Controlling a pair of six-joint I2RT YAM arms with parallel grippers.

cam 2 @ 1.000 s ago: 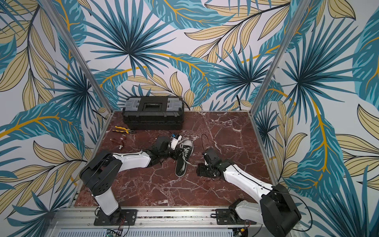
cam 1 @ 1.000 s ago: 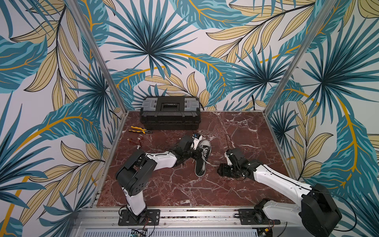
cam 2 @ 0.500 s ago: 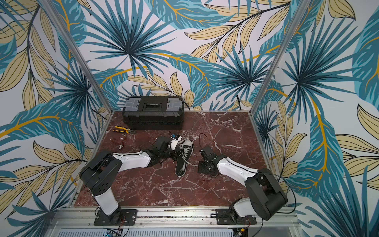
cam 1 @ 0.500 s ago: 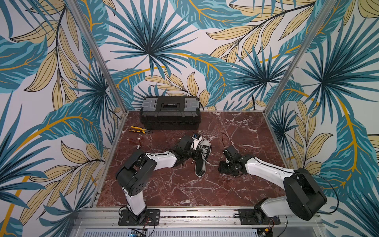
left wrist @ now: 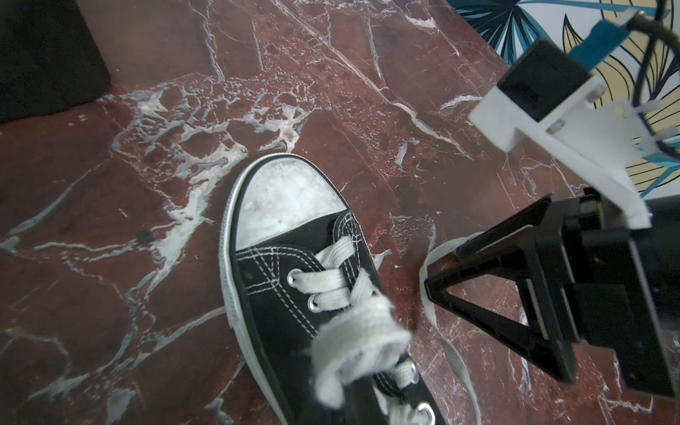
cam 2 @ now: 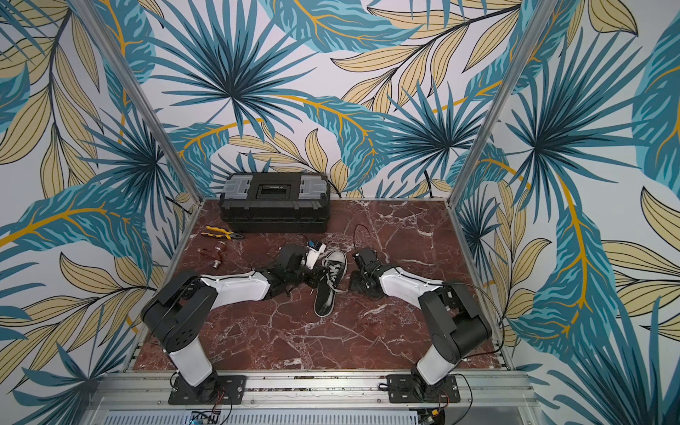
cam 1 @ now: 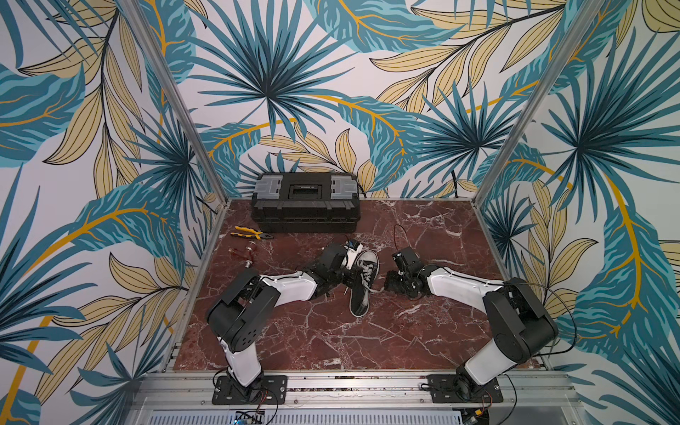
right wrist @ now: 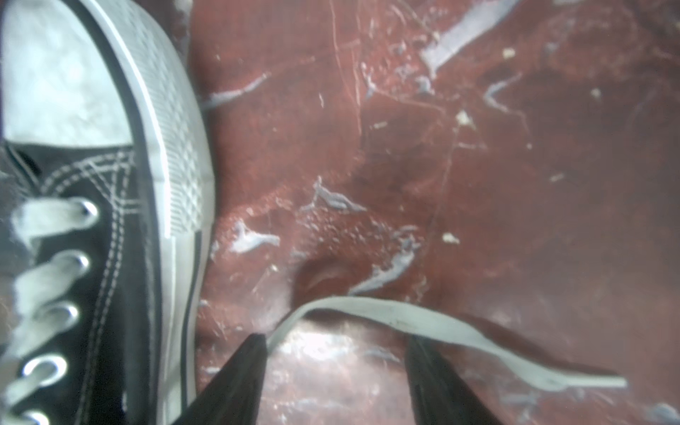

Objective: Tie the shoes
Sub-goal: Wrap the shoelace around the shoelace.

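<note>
Now, sneaker: central, toe toward 12 o'clock.
Left gripper: closed tight at sneaker's 9 o'clock; its hold hidden.
Right gripper: wide, at 3 o'clock, straddling loose lace end.
Toolbox: far, 11 o'clock.

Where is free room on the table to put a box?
Widest bare marble: between the sneaker heel and the front rail. A second patch: right of the toolbox, toward the back right corner. Crowded: around the sneaker, flanked by left arm and right arm, and the left edge by the pliers.
</note>
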